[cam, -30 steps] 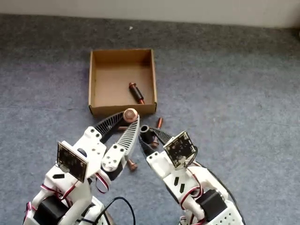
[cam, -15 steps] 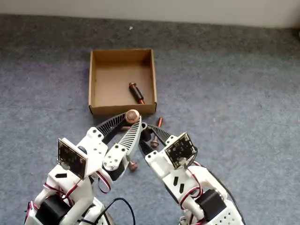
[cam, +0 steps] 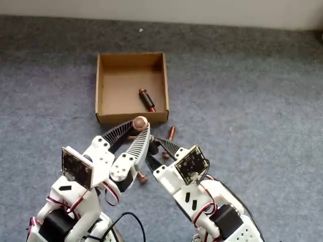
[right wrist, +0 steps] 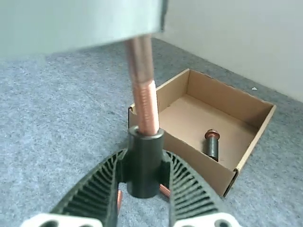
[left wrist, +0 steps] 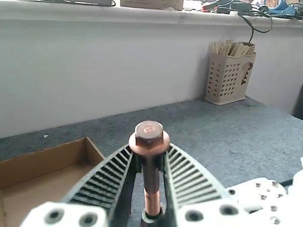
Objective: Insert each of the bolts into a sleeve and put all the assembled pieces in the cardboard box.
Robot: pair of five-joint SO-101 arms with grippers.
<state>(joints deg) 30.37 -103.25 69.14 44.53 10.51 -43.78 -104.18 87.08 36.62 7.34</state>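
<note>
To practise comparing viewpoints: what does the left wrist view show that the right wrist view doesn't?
Left wrist view, not the right: the hex head of the bolt and a slotted basket. Right wrist view, not the left: the body of the black sleeve in the right gripper, an assembled piece in the cardboard box. Both: the bolt's shank and the box.

- 1 cardboard box (cam: 118, 88).
- 1 assembled piece (cam: 147, 100), lying in that box.
- 1 held bolt (left wrist: 149, 137).
- 1 sleeve (right wrist: 143, 165).
- 3 loose bolts on the carpet (cam: 252, 101), at 6 o'clock of the box, partly hidden by the grippers.
</note>
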